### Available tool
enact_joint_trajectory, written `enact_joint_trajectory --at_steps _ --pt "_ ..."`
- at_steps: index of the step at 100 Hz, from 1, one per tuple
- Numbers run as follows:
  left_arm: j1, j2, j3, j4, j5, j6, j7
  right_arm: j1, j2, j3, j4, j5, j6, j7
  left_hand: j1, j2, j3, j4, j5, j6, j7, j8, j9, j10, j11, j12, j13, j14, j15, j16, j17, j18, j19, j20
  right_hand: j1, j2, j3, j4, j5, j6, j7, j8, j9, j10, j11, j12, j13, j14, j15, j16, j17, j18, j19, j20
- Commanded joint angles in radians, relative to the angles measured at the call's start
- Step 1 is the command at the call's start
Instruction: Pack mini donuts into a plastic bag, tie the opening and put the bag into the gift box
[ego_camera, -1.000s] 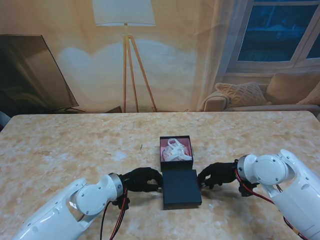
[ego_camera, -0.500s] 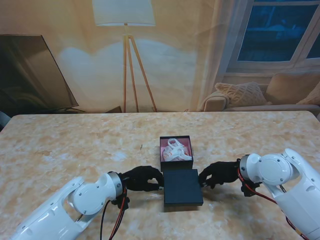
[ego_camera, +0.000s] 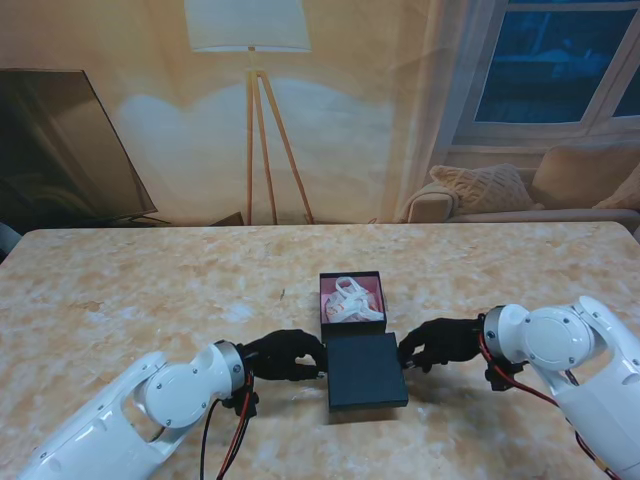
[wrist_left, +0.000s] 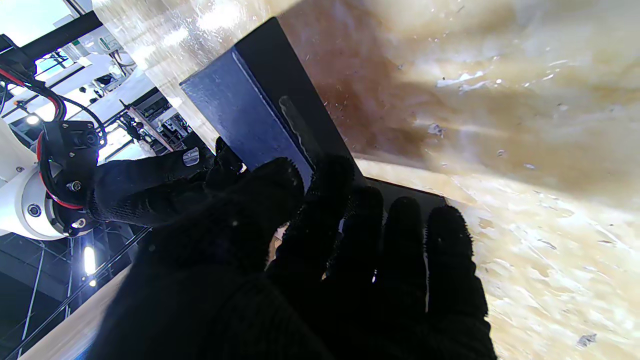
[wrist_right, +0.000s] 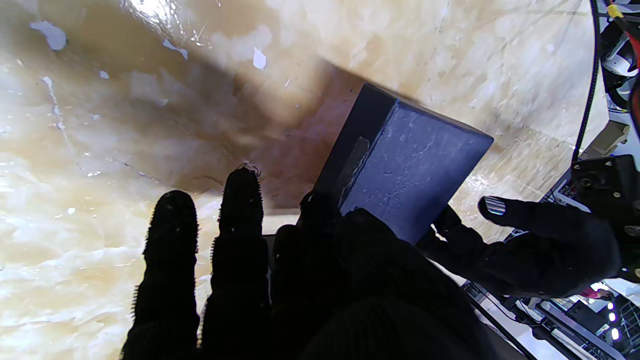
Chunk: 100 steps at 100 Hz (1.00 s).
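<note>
The dark lid (ego_camera: 366, 371) is gripped from both sides: the left hand (ego_camera: 284, 356) has its fingers pressed to one edge, the right hand (ego_camera: 441, 344) its fingers to the opposite edge. The lid is just nearer to me than the open gift box (ego_camera: 352, 303), touching its near rim. Inside that box, on its pink lining, lies the tied plastic bag (ego_camera: 351, 300). The box is on the marbled table (ego_camera: 150, 290); the lid is held above the table.
</note>
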Motion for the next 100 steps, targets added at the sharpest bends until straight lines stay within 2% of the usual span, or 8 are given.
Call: enact_joint_trajectory --at_steps 1,100 --pt "0.004 -0.018 0.005 -0.034 -0.012 -0.002 -0.017 -0.009 -0.019 -0.009 -0.033 0.015 -0.01 0.013 -0.014 -0.018 0.023 -0.014 -0.032 -0.187 -0.088 -0.026 -0.015 -0.207 -0.047 -0.026 0.017 -0.003 0.023 0.016 0.003 -0.003 0.019 -0.021 -0.01 -0.002 0.006 0.005 -0.064 -0.221 -0.113 -0.028 0.003 -0.15 -0.043 -0.006 0.022 -0.003 0.01 0.002 0.01 0.004 0.028 0.001" --pt "0.007 -0.012 -0.028 -0.074 0.013 0.006 -0.041 -0.005 -0.021 0.008 -0.06 0.008 -0.005 0.01 -0.003 -0.018 0.007 -0.019 -0.024 -0.187 -0.089 -0.017 -0.008 -0.202 -0.047 -0.027 0.02 0.0 0.024 0.018 0.006 0.01 0.029 -0.02 -0.005 -0.001 -0.018 -0.003 -0.057 -0.221 -0.109 -0.033 0.02 -0.142 -0.046 0.002 0.033 0.001 0.024 0.008 0.015 0.006 0.034 -0.001"
